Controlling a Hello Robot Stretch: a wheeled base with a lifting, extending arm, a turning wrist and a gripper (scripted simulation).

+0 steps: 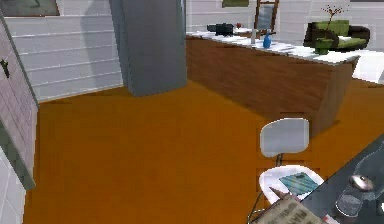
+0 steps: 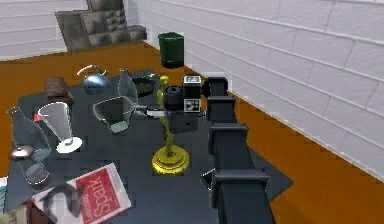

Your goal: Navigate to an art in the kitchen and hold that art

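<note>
We see the golden statuette (image 2: pixel 172 155) standing upright on the dark table (image 2: pixel 135 150), near the middle of the arm side view and just left of the arm (image 2: pixel 232 145). The gripper (image 2: pixel 168 110) sits at the statuette's top, on its far side. We cannot tell whether it touches the figure or only hangs by it. The statuette's base rests on the tabletop, so we cannot tell whether the gripper has hold of anything, and the state of its fingers cannot be made out either.

The arm reaches over the table's right side as a dark square bar in stepped sections, running from the near edge toward the far end. At its far end are two white squares (image 2: pixel 191 92) with black marks, and the gripper's dark body lies just left of them.

The statuette is a slim gold figure rising from a wide, shiny, round base. To its left stand a glass bowl (image 2: pixel 113 113) and a clear glass bottle (image 2: pixel 63 128), both apart from it. A red and white magazine (image 2: pixel 90 195) lies nearer on the left. A green bin (image 2: pixel 171 48) stands on the floor beyond the table.
</note>
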